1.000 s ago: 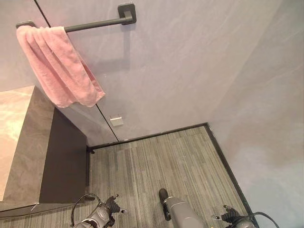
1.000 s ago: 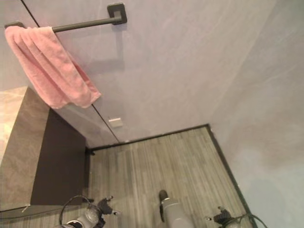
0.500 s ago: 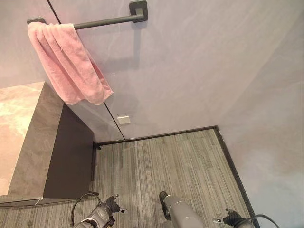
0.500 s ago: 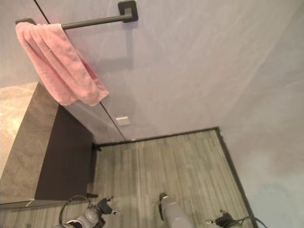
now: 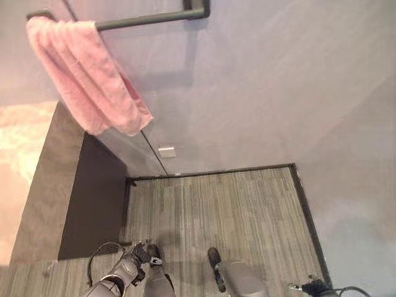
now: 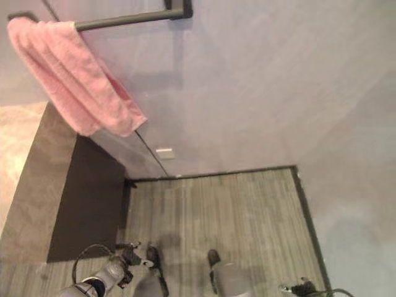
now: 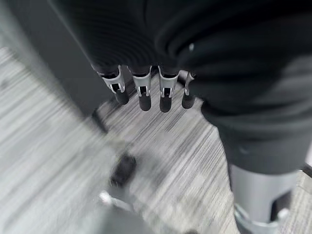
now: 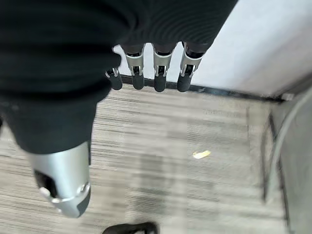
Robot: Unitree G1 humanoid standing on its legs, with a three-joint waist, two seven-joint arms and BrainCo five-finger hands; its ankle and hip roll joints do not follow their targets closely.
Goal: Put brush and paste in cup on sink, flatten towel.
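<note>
Since a second ago your head camera has shifted, so the towel (image 5: 86,77) and its rail (image 5: 148,18) sit differently in the eye views; the towel itself has not moved. It hangs bunched over the left end of the rail, above the counter (image 5: 43,179) at the left. Your left hand (image 7: 146,92) and right hand (image 8: 146,73) hang low over the floor (image 5: 235,210), fingers relaxed and holding nothing. You seem to be at the towel step. Next, raise a hand to the towel and spread it along the rail.
</note>
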